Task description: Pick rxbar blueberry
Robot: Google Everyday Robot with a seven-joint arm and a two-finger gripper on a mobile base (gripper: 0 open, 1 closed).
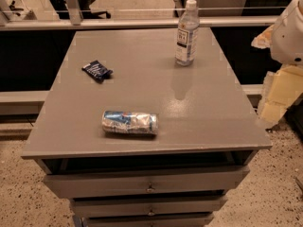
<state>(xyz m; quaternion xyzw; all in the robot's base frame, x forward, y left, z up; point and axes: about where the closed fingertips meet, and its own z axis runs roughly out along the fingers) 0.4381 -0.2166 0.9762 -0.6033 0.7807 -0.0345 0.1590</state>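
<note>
The rxbar blueberry (97,71) is a small, flat, crinkled dark navy wrapper with white lettering. It lies on the left part of the grey cabinet top (199,108), toward the back. A white rounded part of my arm (289,31) shows at the right edge, off the cabinet's right side and far from the bar. The gripper itself is partly in view.
A crushed silver-and-blue can (129,122) lies on its side near the front edge. A clear water bottle (186,33) stands upright at the back right. Drawers (147,183) sit below the top. My pale yellow gripper fingers are at the right. A railing (142,23) runs behind.
</note>
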